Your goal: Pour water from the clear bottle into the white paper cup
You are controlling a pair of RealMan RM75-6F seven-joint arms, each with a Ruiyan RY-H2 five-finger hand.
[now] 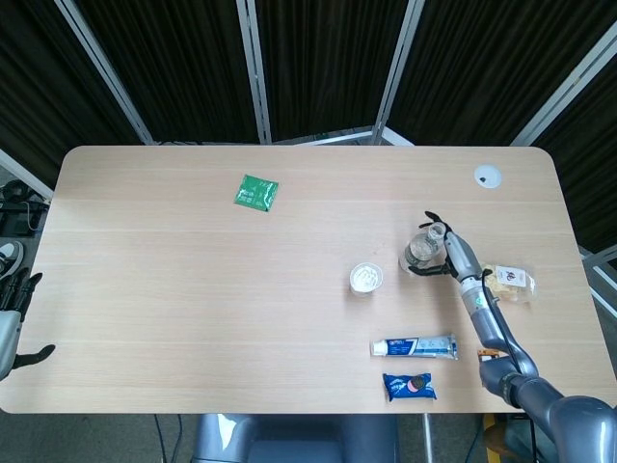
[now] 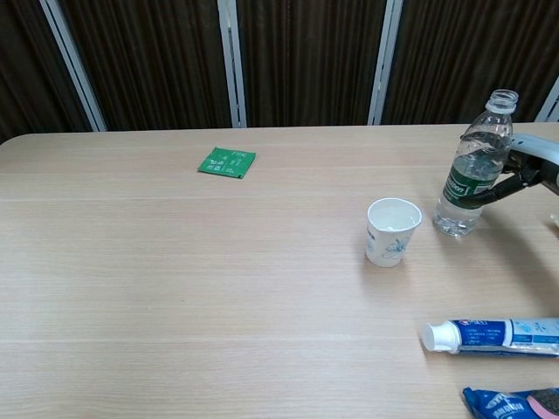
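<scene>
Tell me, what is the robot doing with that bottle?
The robot's right hand is at the clear bottle, which stands upright on the table with no cap on, just right of the white paper cup. Its fingers look spread around the bottle; whether they grip it is hard to tell. The left hand waits off the table's edge.

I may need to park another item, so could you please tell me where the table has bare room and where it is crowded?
The widest bare stretch runs from the green sachet down across the left half of the light wooden table. The right side is crowded: white paper cup, clear plastic bottle at the right hand, toothpaste tube, blue snack packet.
</scene>
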